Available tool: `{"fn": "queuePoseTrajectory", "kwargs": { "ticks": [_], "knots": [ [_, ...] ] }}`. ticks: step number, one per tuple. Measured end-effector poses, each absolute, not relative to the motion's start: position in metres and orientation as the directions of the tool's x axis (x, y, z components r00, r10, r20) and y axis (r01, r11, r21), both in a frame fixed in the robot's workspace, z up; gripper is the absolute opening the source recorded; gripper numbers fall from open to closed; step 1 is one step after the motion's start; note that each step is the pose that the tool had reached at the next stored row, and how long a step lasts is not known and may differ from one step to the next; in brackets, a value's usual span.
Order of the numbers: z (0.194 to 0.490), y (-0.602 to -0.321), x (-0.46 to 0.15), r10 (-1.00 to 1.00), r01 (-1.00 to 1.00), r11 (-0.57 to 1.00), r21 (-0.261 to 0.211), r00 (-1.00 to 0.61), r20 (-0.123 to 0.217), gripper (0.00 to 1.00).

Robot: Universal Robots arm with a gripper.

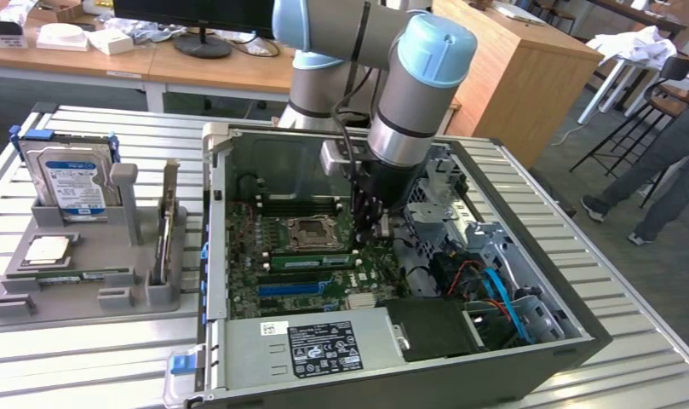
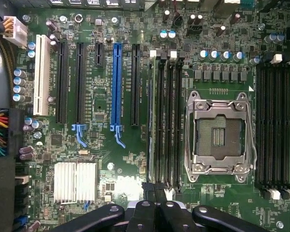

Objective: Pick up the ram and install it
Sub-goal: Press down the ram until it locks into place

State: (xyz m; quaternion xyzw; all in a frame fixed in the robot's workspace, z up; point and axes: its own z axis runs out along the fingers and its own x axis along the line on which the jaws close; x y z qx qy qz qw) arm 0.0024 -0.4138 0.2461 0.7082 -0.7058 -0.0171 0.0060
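Open dark PC case [image 1: 503,375] has the long green ram stick [image 1: 307,247] in its slots, with the black gripper [image 2: 157,200] pinched together beside it. Grey tray [image 1: 48,307] holds a blue-labelled hard drive [image 1: 71,175].

Slatted metal table [image 1: 83,366]: grey parts holder [image 1: 83,294], open computer case [image 1: 514,366] beside, possibly touching.

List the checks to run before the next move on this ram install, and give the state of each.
1. Fingers shut: ok.
2. Fingers above the slots: ok.
3. Ram lying along a slot: ok.
4. Ram fully seated: cannot tell.
5. Socket empty: ok.
6. Person away from the case: ok.
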Motion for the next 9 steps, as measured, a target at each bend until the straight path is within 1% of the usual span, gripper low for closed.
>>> {"fn": "queuePoseTrajectory", "kwargs": {
  "ticks": [9],
  "knots": [
    [0.2439, -0.4137, 0.0025, -1.0, -0.999, -0.004, 0.033, 0.003, -0.016, 0.1]
  ]
}}
